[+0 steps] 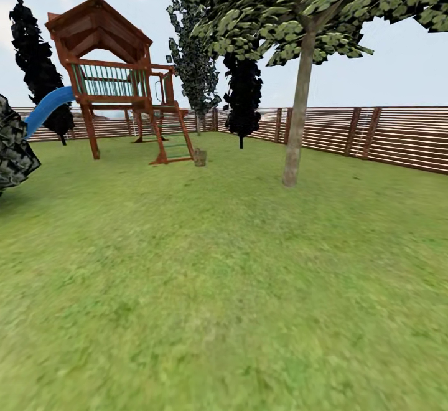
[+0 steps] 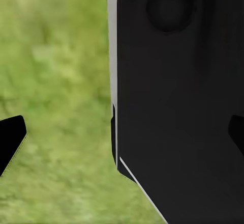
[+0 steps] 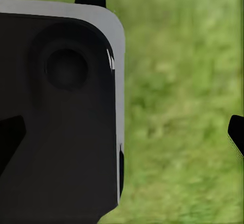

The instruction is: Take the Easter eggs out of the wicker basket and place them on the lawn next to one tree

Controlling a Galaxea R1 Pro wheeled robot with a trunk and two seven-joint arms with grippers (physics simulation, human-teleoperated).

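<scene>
Small grey-brown basket-like thing [image 1: 200, 157] stands far across the mottled green lawn [image 1: 224, 286] by the wooden play tower [image 1: 115, 81]; eggs unseen, likely light, smooth, slippery—cup around the middle; both grippers' fingers [image 2: 10, 142] [image 3: 236, 135] spread wide, empty.

Lawn [image 1: 224, 286]: open, flat grass across the whole foreground, free for passage. Tree [image 1: 297, 118]: pale trunk standing right of centre, bare grass all round its foot. Wooden play tower [image 1: 115, 81] with blue slide [image 1: 46, 109]: far left. Small brown object [image 1: 200, 157] by the tower's ladder. Slatted fence [image 1: 373, 137] closes the far edge. Dark columnar trees [image 1: 242, 96] along the fence.
</scene>
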